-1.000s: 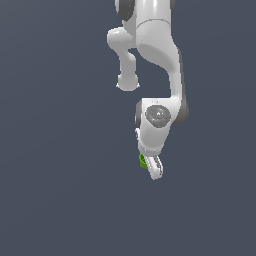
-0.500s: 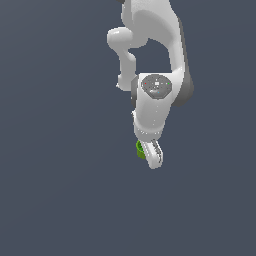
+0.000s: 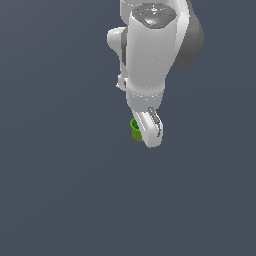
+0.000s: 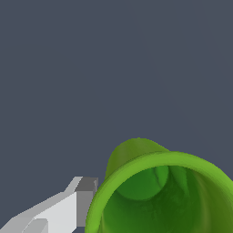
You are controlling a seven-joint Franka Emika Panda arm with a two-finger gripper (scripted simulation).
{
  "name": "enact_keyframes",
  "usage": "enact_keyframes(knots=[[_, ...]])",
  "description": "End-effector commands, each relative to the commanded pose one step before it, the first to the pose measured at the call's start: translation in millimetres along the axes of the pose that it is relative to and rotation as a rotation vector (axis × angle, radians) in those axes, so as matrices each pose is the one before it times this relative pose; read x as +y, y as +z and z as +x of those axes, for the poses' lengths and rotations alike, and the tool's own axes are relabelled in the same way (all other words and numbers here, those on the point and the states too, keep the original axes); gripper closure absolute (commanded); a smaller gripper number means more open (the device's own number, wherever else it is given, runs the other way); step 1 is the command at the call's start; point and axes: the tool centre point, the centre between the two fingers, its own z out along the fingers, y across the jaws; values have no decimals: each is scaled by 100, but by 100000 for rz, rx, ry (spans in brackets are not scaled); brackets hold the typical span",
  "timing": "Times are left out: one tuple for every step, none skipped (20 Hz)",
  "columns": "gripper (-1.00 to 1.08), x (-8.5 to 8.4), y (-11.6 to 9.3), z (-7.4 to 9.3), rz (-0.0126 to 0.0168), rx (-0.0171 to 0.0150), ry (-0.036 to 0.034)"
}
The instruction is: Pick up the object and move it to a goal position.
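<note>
The small bright green cup sits between the white fingers of my gripper, mostly hidden behind the near finger in the exterior view. The gripper is shut on the cup and holds it up off the grey surface. In the wrist view the cup fills the near corner with its open mouth toward the camera and a darker green inside. One white finger with a grey pad presses against the cup's outer wall. The other finger is out of view there.
The white arm rises steeply above the gripper and fills the upper middle of the exterior view. A plain dark grey surface lies all around, with no other objects in sight.
The arm has swung up and toward the camera, with the wrist now looming large at the top. The gripper has risen with the green cup still held in it.
</note>
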Motion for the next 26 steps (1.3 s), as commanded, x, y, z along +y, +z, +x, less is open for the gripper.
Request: enact_keyframes(knots=[[108,398,-3045,514,53,72,37],[108,132,-1160,200,0,0,0],[108,128,-1152,199,0,0,0],[108,124,-1150,184,-1,49,2],[108,119,-1127,196,0,0,0],[108,114,-1109,194,0,0,0],[108,109,-1091,191,0,0,0],[108,103,-1073,189,0,0,0],[108,92,-1064,136,7,38,-57],[108,93,-1036,185,0,0,0],[108,87,-1014,182,0,0,0],[108,74,-969,141,5,8,-48],[108,70,-898,164,0,0,0],[108,52,-838,107,6,7,-68],[108,52,-770,142,0,0,0],[108,45,-709,132,0,0,0],[108,31,-654,79,6,0,-69],[108,34,-594,112,0,0,0],[108,28,-542,103,0,0,0],[108,21,-490,94,0,0,0],[108,7,-443,44,7,-5,-69],[108,10,-393,76,0,0,0],[108,7,-352,68,0,0,0],[108,5,-315,61,0,0,0],[108,4,-279,55,0,0,0],[108,2,-245,48,0,0,0]])
